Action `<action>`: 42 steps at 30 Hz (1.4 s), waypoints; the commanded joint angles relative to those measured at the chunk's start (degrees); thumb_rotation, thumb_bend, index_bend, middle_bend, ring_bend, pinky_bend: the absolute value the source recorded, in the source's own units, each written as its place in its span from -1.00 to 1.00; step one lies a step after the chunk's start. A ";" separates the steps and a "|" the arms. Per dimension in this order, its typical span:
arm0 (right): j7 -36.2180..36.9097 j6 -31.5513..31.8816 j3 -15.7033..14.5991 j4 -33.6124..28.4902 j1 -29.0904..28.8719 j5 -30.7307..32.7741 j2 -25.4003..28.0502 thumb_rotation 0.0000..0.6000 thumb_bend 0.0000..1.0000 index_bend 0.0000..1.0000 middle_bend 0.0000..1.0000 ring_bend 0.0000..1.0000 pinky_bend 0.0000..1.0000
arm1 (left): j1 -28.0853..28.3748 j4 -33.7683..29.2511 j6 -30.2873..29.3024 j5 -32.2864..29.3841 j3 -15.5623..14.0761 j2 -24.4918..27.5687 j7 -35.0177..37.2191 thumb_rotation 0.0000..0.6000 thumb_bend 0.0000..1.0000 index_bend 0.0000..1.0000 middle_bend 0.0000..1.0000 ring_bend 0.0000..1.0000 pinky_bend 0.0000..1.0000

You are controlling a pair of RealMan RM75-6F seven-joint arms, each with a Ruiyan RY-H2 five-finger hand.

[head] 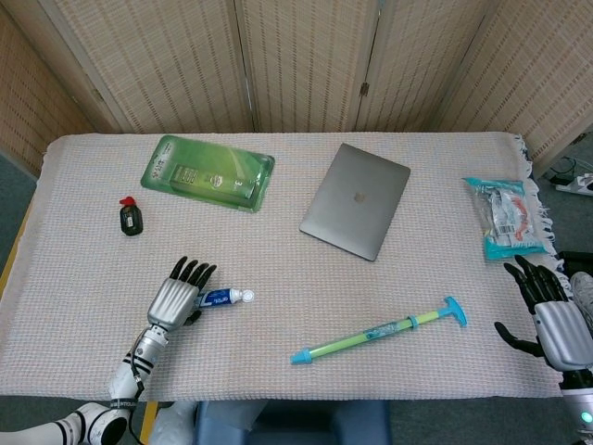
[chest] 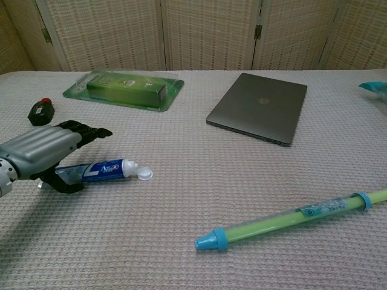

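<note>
Silver-grey left hand (head: 174, 298): we see it palm-down over the tail end of the toothpaste tube (head: 225, 297), fingers stretched forward, thumb tucked under by the tube. The chest view shows dark fingers (chest: 84, 130) above the tube; the grip has not closed yet.
Toothpaste tube: blue and white, flat on the tablecloth (head: 306, 306), white cap pointing away from the hand, well in front and left of the laptop (head: 356, 200).
Right hand (head: 553, 320): at the table edge, right of and nearer us than the laptop, fingers spread, holding nothing.
Progress: we judge the reach as done, the tube as not lifted; closing and lifting are left.
Green syringe-style pump (head: 378, 332): in front of the laptop, teal ends, untouched.
Green blister pack (head: 208, 172): left of the laptop, near the far edge.
Small black item with red top (head: 131, 217): further left of the laptop, beyond the blister pack.
Teal packet (head: 505, 217): right of the laptop.
</note>
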State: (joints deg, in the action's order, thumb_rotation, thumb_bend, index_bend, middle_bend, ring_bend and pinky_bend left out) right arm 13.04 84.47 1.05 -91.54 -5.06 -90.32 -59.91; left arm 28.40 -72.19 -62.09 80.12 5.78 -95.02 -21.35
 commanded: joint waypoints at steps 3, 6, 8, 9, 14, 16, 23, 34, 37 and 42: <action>-0.17 -0.11 0.05 -0.09 -0.10 -0.05 -0.10 1.00 -0.32 -1.00 -1.00 -1.00 -1.00 | 0.35 2.09 0.30 -1.14 0.95 0.56 5.24 1.00 -0.41 -0.77 -0.71 -0.76 -1.00; -0.27 -0.13 0.11 -0.10 -0.12 0.02 -0.17 1.00 -0.32 -1.00 -1.00 -1.00 -1.00 | 0.51 2.15 0.22 -1.14 0.97 0.95 6.39 1.00 -0.41 -0.67 -0.65 -0.73 -0.99; -0.27 -0.16 0.10 -0.05 -0.10 0.05 -0.20 1.00 -0.32 -1.00 -1.00 -1.00 -1.00 | 0.59 2.47 -0.02 -1.35 1.12 0.85 6.32 1.00 -0.41 -0.63 -0.63 -0.71 -0.97; -0.28 -0.24 0.09 -0.02 -0.11 0.09 -0.22 1.00 -0.32 -1.00 -1.00 -1.00 -1.00 | 0.70 2.38 0.20 -1.61 1.17 0.88 6.53 1.00 -0.41 -0.59 -0.60 -0.69 -0.97; -0.14 -0.37 0.11 0.23 -0.06 0.35 -0.33 1.00 -0.32 -1.00 -1.00 -1.00 -1.00 | 1.24 1.50 1.19 -1.63 0.62 1.23 7.14 1.00 -0.37 -0.42 -0.47 -0.59 -0.91; -0.12 -0.42 0.14 0.35 -0.04 0.47 -0.37 1.00 -0.32 -1.00 -1.00 -1.00 -1.00 | 1.49 1.15 1.85 -1.96 0.45 1.28 7.18 1.00 -0.36 -0.37 -0.42 -0.56 -0.91; -0.03 -0.48 0.18 0.65 0.08 0.77 -0.48 1.00 -0.32 -1.00 -1.00 -1.00 -1.00 | 1.99 1.25 2.40 -2.93 0.38 0.73 6.49 1.00 -0.34 -0.29 -0.32 -0.48 -0.88; -0.40 -0.54 0.20 0.44 0.10 0.73 -0.55 1.00 -0.32 -1.00 -1.00 -1.00 -1.00 | 1.98 3.26 2.33 -3.31 0.03 -0.30 9.35 1.00 -0.30 -0.10 -0.09 -0.26 -0.68; -0.62 -0.43 0.20 0.18 0.15 0.65 -0.47 1.00 -0.32 -1.00 -1.00 -1.00 -1.00 | 1.94 4.13 2.07 -2.88 -0.19 -0.47 10.64 1.00 -0.14 0.01 0.02 -0.16 -0.54; -1.19 -0.22 0.20 -0.39 0.22 0.48 -0.25 1.00 -0.32 -1.00 -1.00 -1.00 -1.00 | 1.76 6.07 1.00 -1.57 -0.38 -0.90 14.70 1.00 0.12 0.24 0.26 0.07 -0.02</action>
State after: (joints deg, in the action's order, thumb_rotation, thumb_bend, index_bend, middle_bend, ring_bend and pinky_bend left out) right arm 11.87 84.24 1.25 -91.91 -4.85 -89.82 -60.17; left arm 30.26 -66.89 -60.61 77.96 5.51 -95.70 -7.99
